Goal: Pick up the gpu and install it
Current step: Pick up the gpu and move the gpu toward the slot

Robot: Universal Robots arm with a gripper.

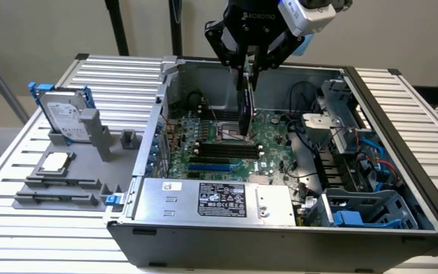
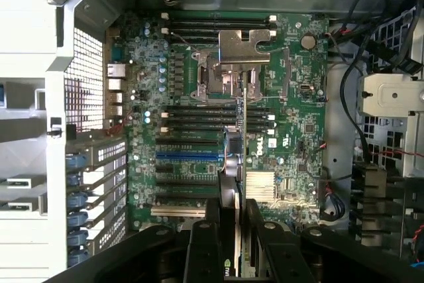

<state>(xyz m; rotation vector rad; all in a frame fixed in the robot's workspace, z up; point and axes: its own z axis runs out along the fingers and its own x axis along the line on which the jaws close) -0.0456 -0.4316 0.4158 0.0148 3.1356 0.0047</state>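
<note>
Hanging over the open case (image 1: 280,242), your end effector (image 1: 248,69) is gripping one gpu (image 1: 244,108) edge-down above the single motherboard (image 1: 274,137). One hard drive (image 1: 61,114) is standing on the bench (image 1: 52,242) outside it.

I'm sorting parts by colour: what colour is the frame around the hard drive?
The frame is blue, seen best in the exterior view.
</note>
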